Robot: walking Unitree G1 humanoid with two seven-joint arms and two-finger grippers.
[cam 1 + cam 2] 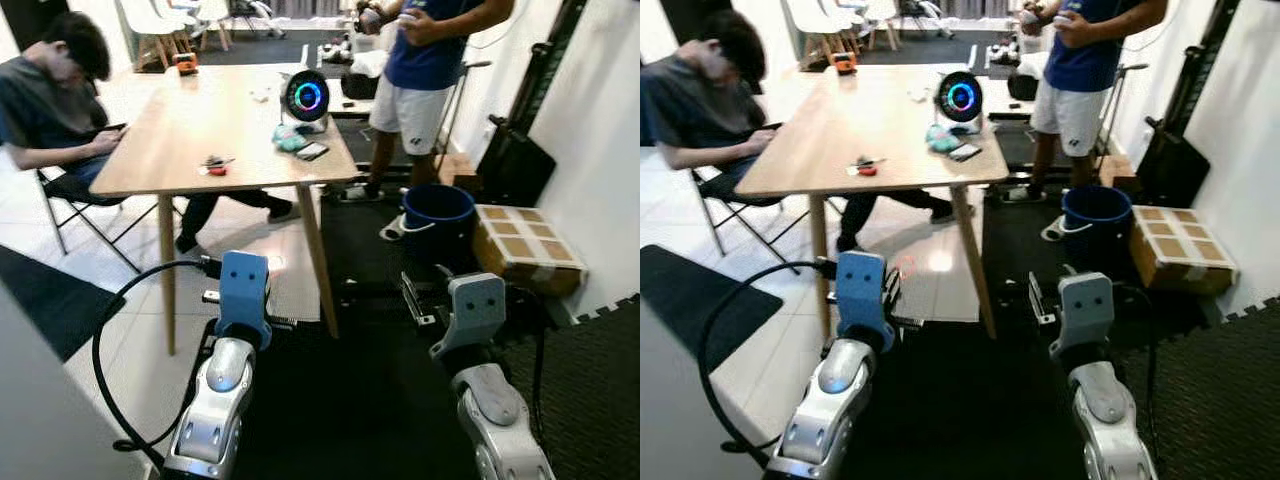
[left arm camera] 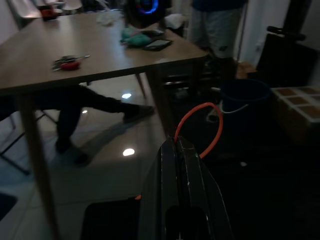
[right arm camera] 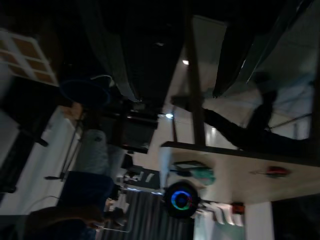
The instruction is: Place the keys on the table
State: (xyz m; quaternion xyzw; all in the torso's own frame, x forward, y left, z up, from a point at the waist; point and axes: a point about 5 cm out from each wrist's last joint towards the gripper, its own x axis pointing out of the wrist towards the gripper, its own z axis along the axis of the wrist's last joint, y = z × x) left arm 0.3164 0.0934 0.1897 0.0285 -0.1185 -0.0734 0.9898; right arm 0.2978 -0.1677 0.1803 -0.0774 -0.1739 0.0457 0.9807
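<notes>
My left gripper is held in front of the wooden table, higher than its top and short of its near edge. Its fingers are shut, and an orange cord loop sticks out from between their tips. Any keys on that loop are hidden. A small red item with metal parts lies on the tabletop near the front edge. My right gripper is over the black mat to the right of the table leg, and its jaws stand apart with nothing in them.
A person sits at the table's left side and another stands at its far right corner. A glowing round device, a phone and a teal item lie on the table. A blue bucket and a cardboard box stand at the right.
</notes>
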